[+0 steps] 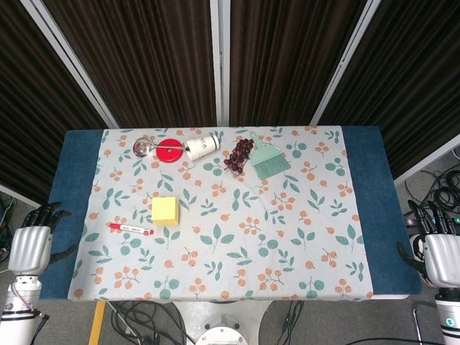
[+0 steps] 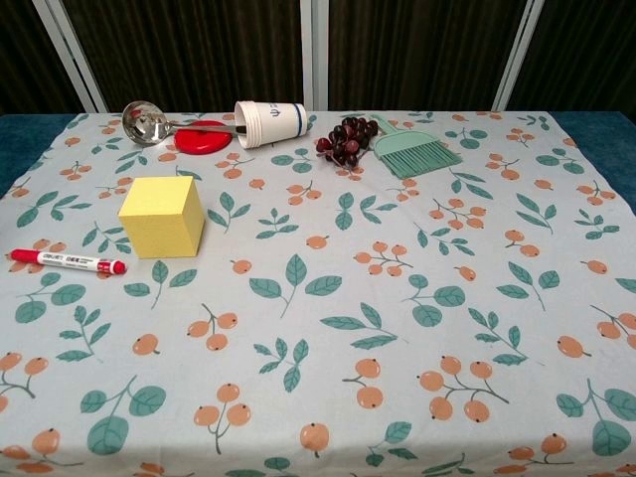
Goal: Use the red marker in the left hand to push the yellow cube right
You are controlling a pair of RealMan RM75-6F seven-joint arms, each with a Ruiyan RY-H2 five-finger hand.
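The yellow cube (image 1: 165, 210) (image 2: 162, 215) sits on the left half of the floral cloth. The red marker (image 1: 131, 228) (image 2: 68, 261) lies flat on the cloth just in front and left of the cube, not touching it. My left hand (image 1: 31, 246) hangs off the table's left edge in the head view, empty, fingers apart, well left of the marker. My right hand (image 1: 440, 253) hangs beyond the right edge, also empty with fingers apart. Neither hand appears in the chest view.
Along the far edge stand a metal ladle (image 2: 147, 122) over a red lid (image 2: 202, 137), a tipped white cup (image 2: 269, 122), dark grapes (image 2: 347, 139) and a green brush (image 2: 414, 151). The floral cloth (image 1: 287, 244) covers the table between blue borders (image 1: 75, 180).
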